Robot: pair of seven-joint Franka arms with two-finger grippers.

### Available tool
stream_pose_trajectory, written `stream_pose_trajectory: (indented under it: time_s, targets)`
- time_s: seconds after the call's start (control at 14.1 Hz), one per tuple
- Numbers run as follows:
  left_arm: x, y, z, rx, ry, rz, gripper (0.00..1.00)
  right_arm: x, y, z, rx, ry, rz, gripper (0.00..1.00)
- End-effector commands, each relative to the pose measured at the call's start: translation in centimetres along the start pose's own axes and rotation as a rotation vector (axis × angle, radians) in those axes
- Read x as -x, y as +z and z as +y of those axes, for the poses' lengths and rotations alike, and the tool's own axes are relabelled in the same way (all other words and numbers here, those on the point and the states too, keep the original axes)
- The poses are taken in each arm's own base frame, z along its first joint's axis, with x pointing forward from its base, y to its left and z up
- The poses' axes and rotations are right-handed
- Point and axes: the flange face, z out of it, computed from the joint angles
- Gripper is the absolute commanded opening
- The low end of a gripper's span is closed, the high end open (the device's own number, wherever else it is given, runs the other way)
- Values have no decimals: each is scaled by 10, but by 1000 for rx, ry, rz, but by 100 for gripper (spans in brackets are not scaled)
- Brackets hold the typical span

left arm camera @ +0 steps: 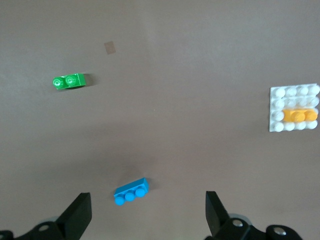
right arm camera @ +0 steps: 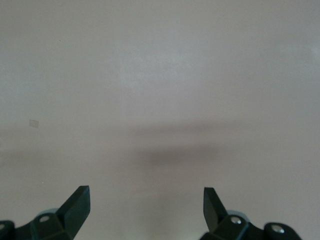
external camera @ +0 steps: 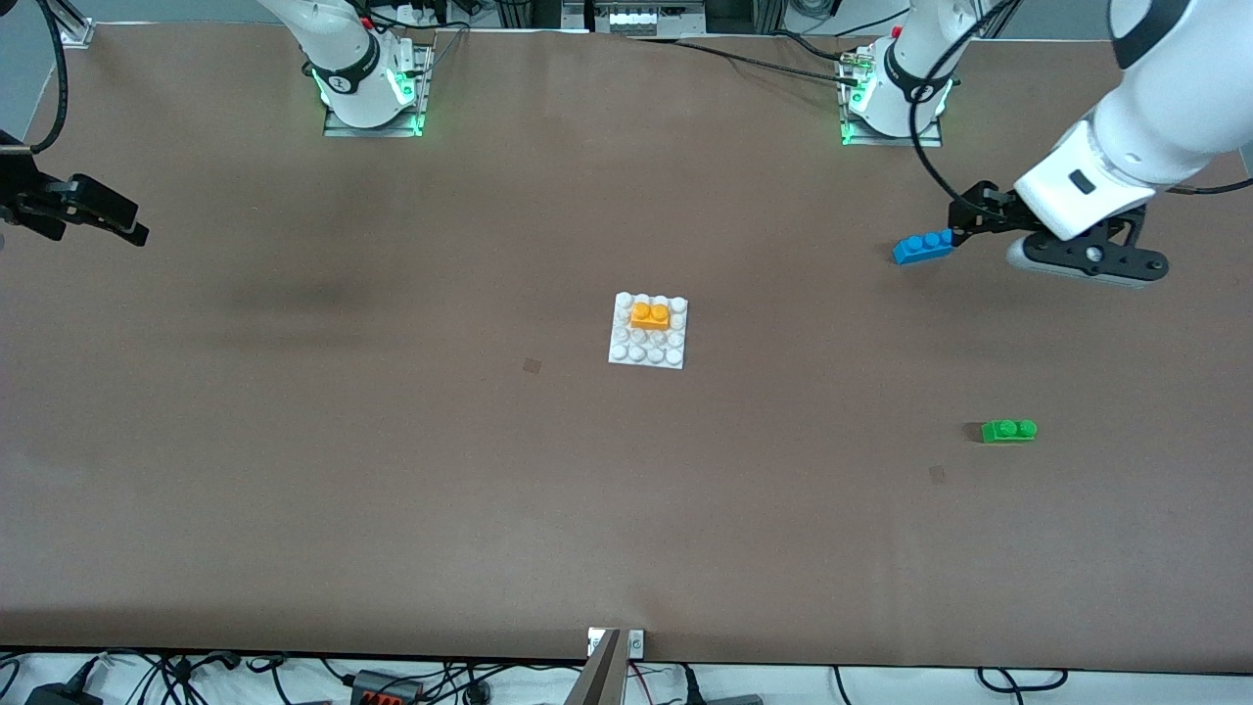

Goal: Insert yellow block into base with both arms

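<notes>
The white studded base [external camera: 624, 351] lies at the middle of the table. The yellow block [external camera: 650, 314] sits on it, across two middle studs in the half farther from the front camera. Both also show in the left wrist view: the base [left arm camera: 280, 100] and the yellow block [left arm camera: 300, 115]. My left gripper [external camera: 964, 217] is open and empty above the table at the left arm's end, beside a blue three-stud brick [external camera: 922, 246]; in the left wrist view its fingers [left arm camera: 147, 200] stand wide apart. My right gripper [external camera: 132, 223] is open and empty over bare table at the right arm's end [right arm camera: 146, 195].
The blue brick [left arm camera: 131, 191] lies on the table just ahead of my left gripper. A green two-stud brick [external camera: 1008, 431] lies nearer the front camera, also in the left wrist view [left arm camera: 69, 81]. Small dark marks [external camera: 532, 365] [external camera: 937, 475] are on the brown table.
</notes>
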Motion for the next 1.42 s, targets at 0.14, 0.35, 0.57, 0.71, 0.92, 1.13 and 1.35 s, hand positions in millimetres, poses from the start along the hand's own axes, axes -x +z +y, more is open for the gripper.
stream_pose_trajectory:
  time_s: [0.14,0.35,0.57,0.71,0.92,1.13,1.35]
  targets:
    - [-7,-4,-34,42,68,2,100,0,-5,-1,-12,14,10,100]
    - [-8,-4,-32,48,46,8,100,0,-5,0,-10,15,13,100]
    - [-7,-5,-31,50,-7,5,100,0,-5,0,-12,15,12,100]
    - [-7,-6,-28,49,-48,5,100,0,-5,0,-12,15,10,100]
    - [-7,-5,-24,47,-125,-2,100,-1,-4,1,-12,17,8,100]
    - [-8,-4,-25,47,-124,-2,100,-1,-4,1,-12,17,10,100]
    - [-9,-3,-25,52,-123,-1,100,-1,-4,1,-12,17,10,100]
